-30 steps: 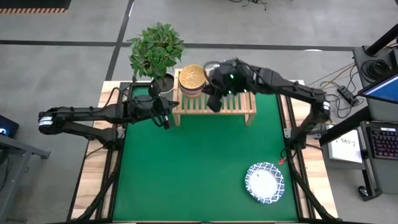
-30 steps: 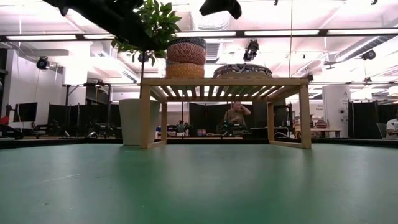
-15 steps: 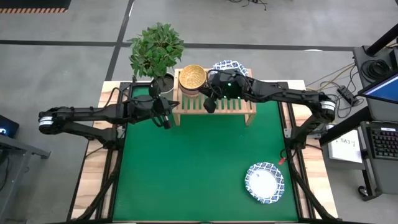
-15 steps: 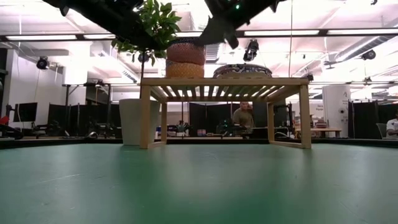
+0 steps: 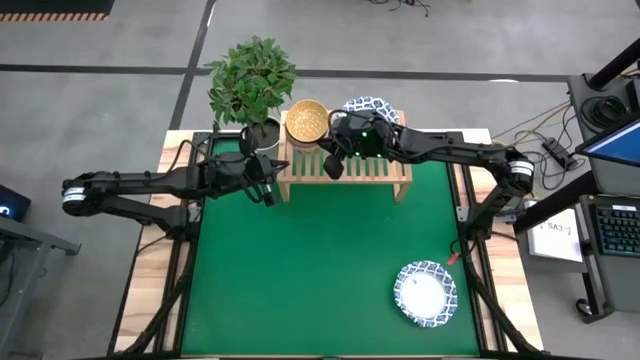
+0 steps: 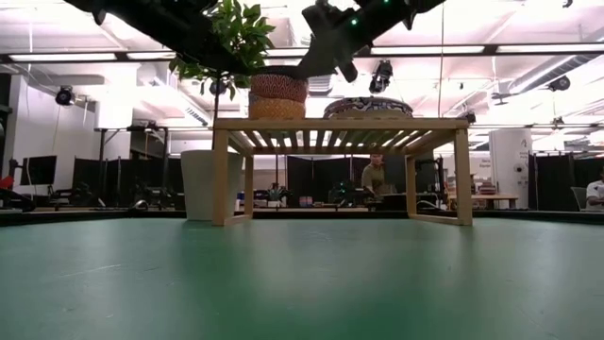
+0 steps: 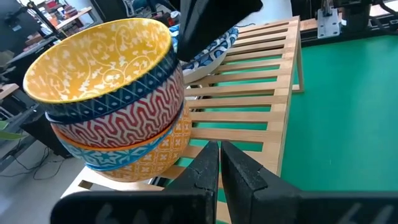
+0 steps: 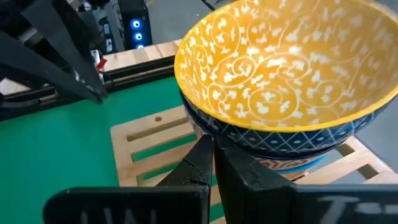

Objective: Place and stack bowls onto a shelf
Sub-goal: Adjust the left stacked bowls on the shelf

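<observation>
The small-bowl stack and blue-rimmed bowls sit on the shelf; 1 blue-rimmed bowl remains on the counter. Both jaws clenched, empty.

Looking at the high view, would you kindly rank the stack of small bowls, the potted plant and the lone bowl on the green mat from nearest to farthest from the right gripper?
Measured from the right gripper:
1. Stack of small bowls, at the shelf's left end, just beside the gripper.
2. Potted plant, off the shelf's left end, at the table's far edge.
3. Lone bowl, on the green mat's near right corner, clearly farthest.
</observation>
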You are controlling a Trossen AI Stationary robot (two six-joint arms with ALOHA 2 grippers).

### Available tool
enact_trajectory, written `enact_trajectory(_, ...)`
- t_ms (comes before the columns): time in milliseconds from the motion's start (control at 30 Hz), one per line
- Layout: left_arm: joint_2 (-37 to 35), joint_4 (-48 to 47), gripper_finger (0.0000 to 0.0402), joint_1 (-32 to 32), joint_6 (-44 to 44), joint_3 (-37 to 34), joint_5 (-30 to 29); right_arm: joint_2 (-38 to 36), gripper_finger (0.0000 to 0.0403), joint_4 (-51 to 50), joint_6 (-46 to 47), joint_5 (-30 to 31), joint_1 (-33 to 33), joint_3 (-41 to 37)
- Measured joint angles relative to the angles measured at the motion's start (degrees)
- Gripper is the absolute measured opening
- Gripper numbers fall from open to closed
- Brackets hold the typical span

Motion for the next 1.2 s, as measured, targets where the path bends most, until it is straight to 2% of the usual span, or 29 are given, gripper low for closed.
enact_trajectory(233,0.0,-0.26,0.0,0.36,0.36,0.02,-1.78,0.63,0.0009,-0.68,0.22,0.09,0.0,-0.93)
enact_trajectory(400,0.41,0.22,0.0,1.95,3.56,0.02,-13.35,0.09,0.0009,-0.7,0.68,0.09,0.0,-0.87)
enact_trajectory(467,0.81,1.45,0.0,3.61,5.31,0.02,-14.74,0.08,0.0009,-0.73,0.7,0.07,0.0,-0.78)
enact_trajectory(767,6.98,9.02,0.0,11.13,12.6,0.09,-13.62,0.08,0.0009,-2.01,0.5,0.05,0.0,-0.8)
enact_trajectory(1000,11.09,14.91,0.0,11.88,15.98,0.15,-13.28,0.08,0.0009,-2.78,-0.04,0.03,0.0,-1.17)
enact_trajectory(1200,12.07,15.26,0.0,11.9,16.11,0.15,-13.28,0.2,0.0009,-2.66,-1.14,0.91,-0.04,-1.28)
